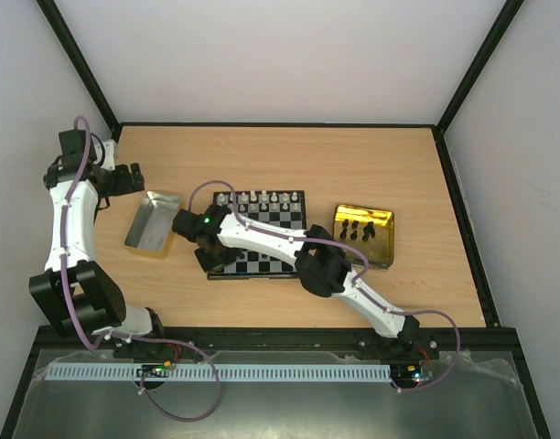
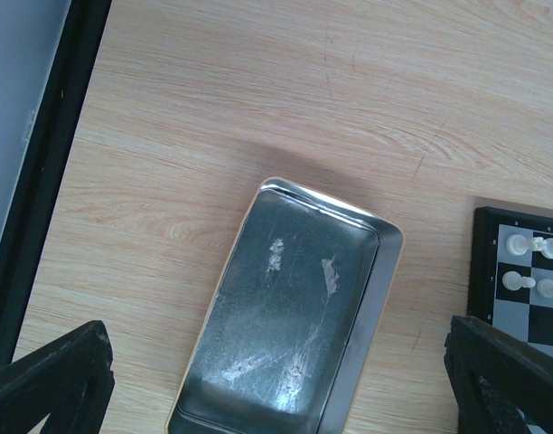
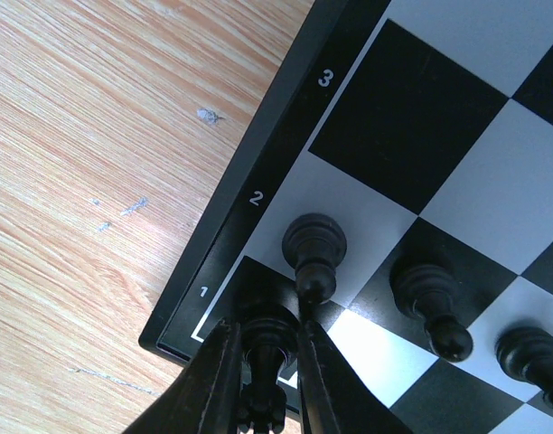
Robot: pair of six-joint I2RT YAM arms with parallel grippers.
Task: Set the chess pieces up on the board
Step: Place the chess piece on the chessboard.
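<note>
Piece (image 3: 263, 353) stands on corner sq of board (image 3: 258, 181); right tool (image 3: 266, 325) narrow round it, grip unclear. Open more, lift straight up. Left tool (image 2: 276, 330) wide.

1. The board (image 1: 266, 263) lies at the middle of the table (image 1: 262, 155).
2. Chess pieces (image 1: 262, 198) line the board's far edge.
3. The left tray (image 1: 154, 222) lies near the board's left side.
4. The right tray (image 1: 387, 240), just right of the board, holds more pieces.
5. The right gripper (image 3: 267, 402) straddles the corner piece (image 3: 263, 348) on the board's near-left corner square, pawns (image 3: 314, 253) beside it.
</note>
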